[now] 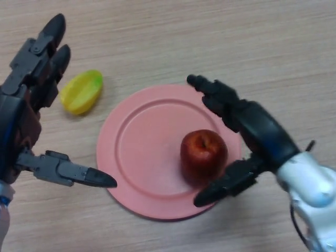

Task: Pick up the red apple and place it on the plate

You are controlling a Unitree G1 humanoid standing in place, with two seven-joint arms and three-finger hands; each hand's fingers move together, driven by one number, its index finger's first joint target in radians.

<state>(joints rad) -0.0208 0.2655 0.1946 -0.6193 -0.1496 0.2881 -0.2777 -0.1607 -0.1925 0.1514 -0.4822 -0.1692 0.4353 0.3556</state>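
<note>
The right hand [252,142] is observed nearest, entering from the lower right, with its fingers [210,90] spread wide and its thumb extended below. The red apple [203,152] sits in the gap between them; no firm contact can be confirmed, and nothing is judged to be gripped. The apple is seen upright on the pink plate [142,152], toward the plate's right side and near its rim.

The placing is judged to be essentially accomplished. The main risk is assessed as follows: should the right hand be drawn away sideways, the thumb or fingers could brush the apple and set it rolling off the nearby rim onto the table [236,42]. A lift clear of the fruit would be the safer course.

The left hand [26,105] is noted at the left edge, fingers straight and open, holding nothing, its thumb pointing toward the plate's left rim. A movement inward would pass over the plate.

Farther back, a yellow-green fruit [82,92] lies on the table, beside the left hand and apart from the plate.
</note>
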